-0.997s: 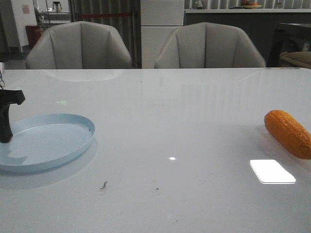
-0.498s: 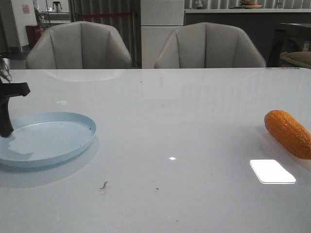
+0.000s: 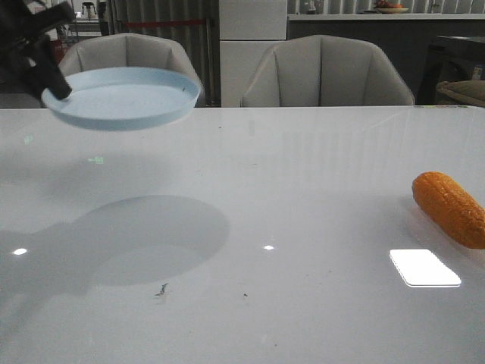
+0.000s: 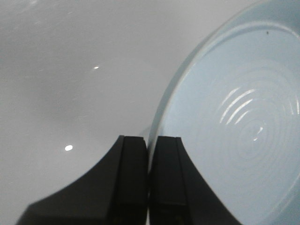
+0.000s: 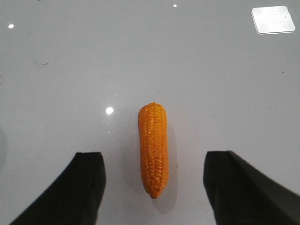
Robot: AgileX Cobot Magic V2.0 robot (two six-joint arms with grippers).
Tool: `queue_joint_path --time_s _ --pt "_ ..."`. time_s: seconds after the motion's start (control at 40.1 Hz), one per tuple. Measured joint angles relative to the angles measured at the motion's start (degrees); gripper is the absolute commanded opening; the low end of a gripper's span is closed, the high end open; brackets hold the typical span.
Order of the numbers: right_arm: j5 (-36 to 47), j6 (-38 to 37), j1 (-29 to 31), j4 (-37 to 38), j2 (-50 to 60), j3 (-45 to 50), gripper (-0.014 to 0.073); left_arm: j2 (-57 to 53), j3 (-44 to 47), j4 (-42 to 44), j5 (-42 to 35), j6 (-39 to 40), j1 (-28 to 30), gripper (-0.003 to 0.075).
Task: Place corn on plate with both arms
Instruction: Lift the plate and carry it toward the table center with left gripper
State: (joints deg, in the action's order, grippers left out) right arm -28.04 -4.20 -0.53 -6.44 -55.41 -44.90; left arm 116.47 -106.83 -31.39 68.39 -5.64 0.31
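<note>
In the upper left of the front view the left tool pinches the rim of the plate, its fingers pressed narrow on the thin edge as the left wrist view shows, and the plate hangs clear of the table, roughly level, with its shadow spread on the surface below. The corn lies on the table at the far right edge of the front view, well apart from the plate. In the right wrist view the cob sits in the lower middle of the frame, lengthwise between the two spread fingers of the right tool, which stands wide and does not touch it; how high the tool hangs above the cob I cannot tell. The step in hand looks like the plate carry on the left while the right stays still. Next, the right tool would need to come down around the cob's middle and close across its width, firmly enough that the rounded, bumpy body does not roll away. The left should hold the plate level and bring it toward the centre so the corn can be set inside the rim.
</note>
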Motion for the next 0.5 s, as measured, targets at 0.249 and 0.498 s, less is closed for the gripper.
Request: queue_joint_path --time_s 0.249,0.498 --pt "0.0 0.0 0.0 -0.2 0.0 0.0 0.0553 0.0 -0.4 -5.3 0.1 0.0 -5.1 0.0090" --pt "0.0 0.0 0.0 -1.2 0.0 0.0 0.0553 0.0 -0.4 -0.2 0.0 0.2 -14.8 0.0090"
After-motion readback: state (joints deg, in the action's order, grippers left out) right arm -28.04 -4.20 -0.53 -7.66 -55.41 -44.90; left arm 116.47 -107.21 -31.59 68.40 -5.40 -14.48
